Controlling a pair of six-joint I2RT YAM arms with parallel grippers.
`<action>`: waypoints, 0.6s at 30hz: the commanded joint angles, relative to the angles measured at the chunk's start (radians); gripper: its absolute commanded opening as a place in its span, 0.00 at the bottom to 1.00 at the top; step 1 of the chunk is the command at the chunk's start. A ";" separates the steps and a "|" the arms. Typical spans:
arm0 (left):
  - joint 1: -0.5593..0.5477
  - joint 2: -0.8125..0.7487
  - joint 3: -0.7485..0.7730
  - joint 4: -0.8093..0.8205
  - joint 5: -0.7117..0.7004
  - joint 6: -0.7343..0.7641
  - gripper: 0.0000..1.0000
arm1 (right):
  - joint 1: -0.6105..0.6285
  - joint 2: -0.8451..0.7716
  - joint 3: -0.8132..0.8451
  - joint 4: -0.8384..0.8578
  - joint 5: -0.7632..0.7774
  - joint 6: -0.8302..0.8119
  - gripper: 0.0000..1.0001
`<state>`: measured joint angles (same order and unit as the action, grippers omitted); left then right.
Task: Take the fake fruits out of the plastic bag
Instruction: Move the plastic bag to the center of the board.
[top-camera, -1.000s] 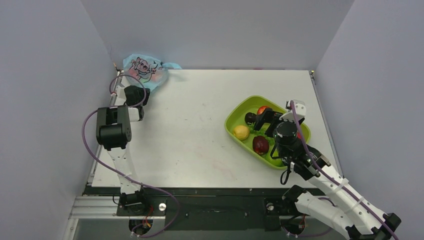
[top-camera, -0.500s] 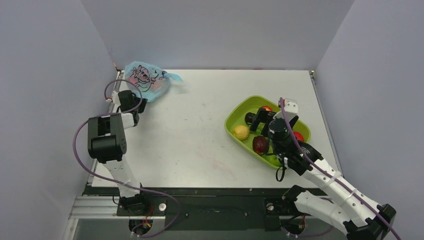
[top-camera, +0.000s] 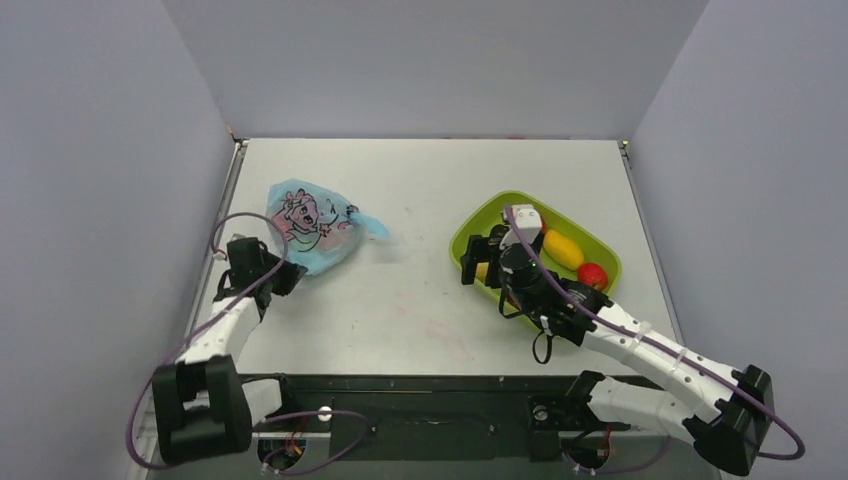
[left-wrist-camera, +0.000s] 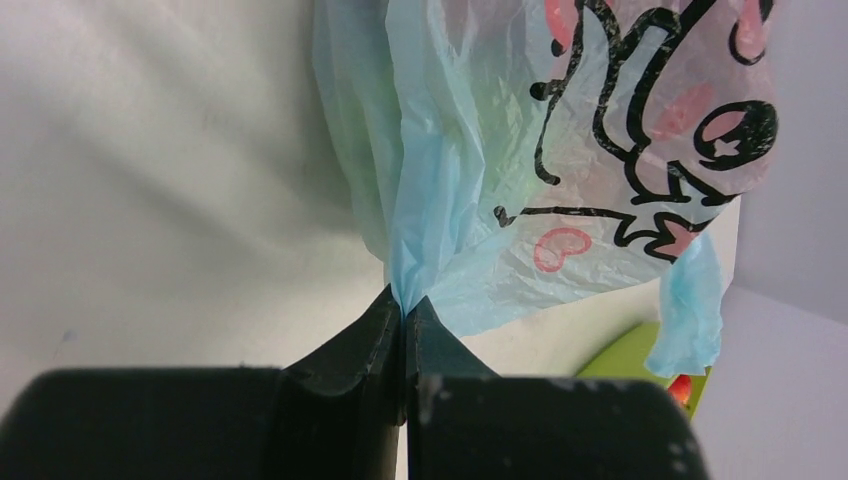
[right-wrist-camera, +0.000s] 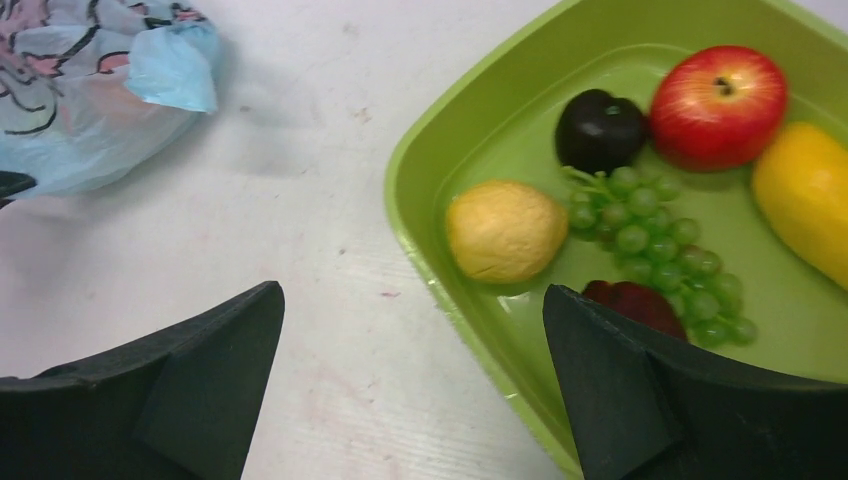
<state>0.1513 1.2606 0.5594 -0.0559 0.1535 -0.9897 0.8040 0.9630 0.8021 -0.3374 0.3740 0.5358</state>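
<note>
Dragging in from the far-left desk (top-camera: 430, 180) corner, bag (top-camera: 312, 228) is trailing left tool (left-wrist-camera: 403, 305), clamped on its gathered edge; right tool (right-wrist-camera: 410, 293) is moving left, open. Lift slowly, mouth downward.

Table (top-camera: 400, 180): white, matt, faintly scuffed, with a pinkish smear toward the near side.
Back wall (top-camera: 430, 60): plain pale grey-lilac, met the table's far edge.
Left wall (top-camera: 90, 200): same plain tone, stood along the table's left edge.
Right wall (top-camera: 750, 180): equally plain, slightly brighter.
Near edge: bordered by a dark metal frame (top-camera: 430, 385).
Light: soft and even, with only faint shadows.
</note>
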 joint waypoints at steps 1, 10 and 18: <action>0.013 -0.259 -0.081 -0.198 0.063 0.032 0.00 | 0.119 0.084 0.055 0.102 -0.012 0.035 0.98; 0.027 -0.604 -0.066 -0.597 0.034 0.075 0.40 | 0.246 0.225 0.081 0.277 -0.068 0.112 0.98; 0.017 -0.667 0.041 -0.652 0.039 0.165 0.47 | 0.224 0.202 0.025 0.286 -0.079 0.143 0.98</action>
<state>0.1719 0.6193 0.4965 -0.6956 0.1692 -0.9058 1.0458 1.1957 0.8375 -0.1139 0.3042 0.6422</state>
